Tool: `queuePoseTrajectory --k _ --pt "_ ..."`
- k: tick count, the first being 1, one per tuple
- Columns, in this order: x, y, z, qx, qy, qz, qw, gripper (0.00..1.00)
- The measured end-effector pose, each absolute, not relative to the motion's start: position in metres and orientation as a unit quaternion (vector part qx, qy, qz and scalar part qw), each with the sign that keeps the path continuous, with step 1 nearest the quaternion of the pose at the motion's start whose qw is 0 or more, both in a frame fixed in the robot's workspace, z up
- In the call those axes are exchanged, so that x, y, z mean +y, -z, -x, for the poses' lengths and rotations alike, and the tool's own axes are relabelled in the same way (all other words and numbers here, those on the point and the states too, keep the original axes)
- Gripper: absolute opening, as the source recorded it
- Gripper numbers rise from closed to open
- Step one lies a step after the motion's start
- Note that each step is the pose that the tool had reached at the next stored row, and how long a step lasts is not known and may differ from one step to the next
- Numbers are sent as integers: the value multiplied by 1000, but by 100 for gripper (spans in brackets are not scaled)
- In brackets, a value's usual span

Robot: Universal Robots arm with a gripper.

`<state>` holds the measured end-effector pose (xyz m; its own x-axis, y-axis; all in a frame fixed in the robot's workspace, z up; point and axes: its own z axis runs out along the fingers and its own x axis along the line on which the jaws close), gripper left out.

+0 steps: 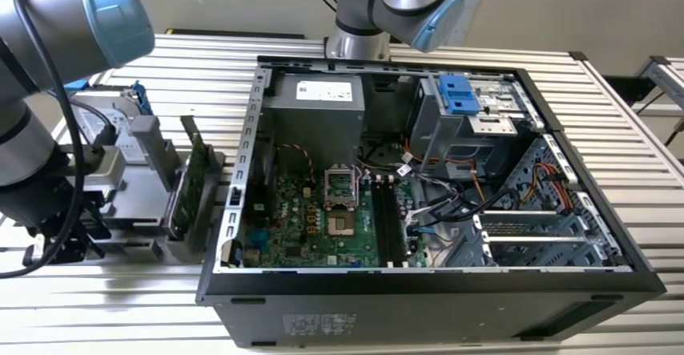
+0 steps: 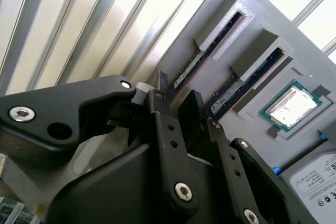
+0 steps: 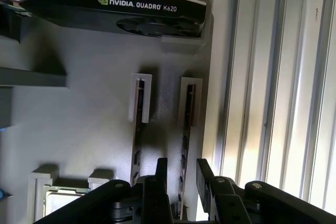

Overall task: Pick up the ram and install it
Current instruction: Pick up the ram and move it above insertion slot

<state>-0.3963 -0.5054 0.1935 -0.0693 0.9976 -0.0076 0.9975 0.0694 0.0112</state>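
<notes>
Two ram sticks stand on edge in slots of a grey parts holder (image 3: 79, 124). One ram (image 3: 186, 124) (image 2: 202, 59) sits nearest the holder's outer edge, the other ram (image 3: 137, 129) (image 2: 247, 82) one slot further in. My gripper (image 3: 182, 174) (image 2: 176, 95) hovers over the outer stick, open, with one black finger on each side of it and a gap showing on both sides. The stick's end near my fingers is hidden behind them. In the exterior view my arm (image 1: 43, 131) hangs over the holder (image 1: 134, 191), to the exterior view's left of the case.
An open computer case (image 1: 246, 171) lies to the exterior view's right of the holder, its motherboard memory slots (image 1: 387, 219) exposed. The holder also carries a graphics card (image 3: 115, 9) (image 1: 198, 171), a processor chip (image 2: 291, 103) and a hard drive (image 2: 315, 177). Ribbed metal tabletop (image 3: 273, 77) borders the holder.
</notes>
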Motion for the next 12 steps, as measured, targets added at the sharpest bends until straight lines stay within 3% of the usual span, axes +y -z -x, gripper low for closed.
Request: queuePoseTrajectory --k 12 --pt "-505 -193 396 731 -2 -682 7 100"
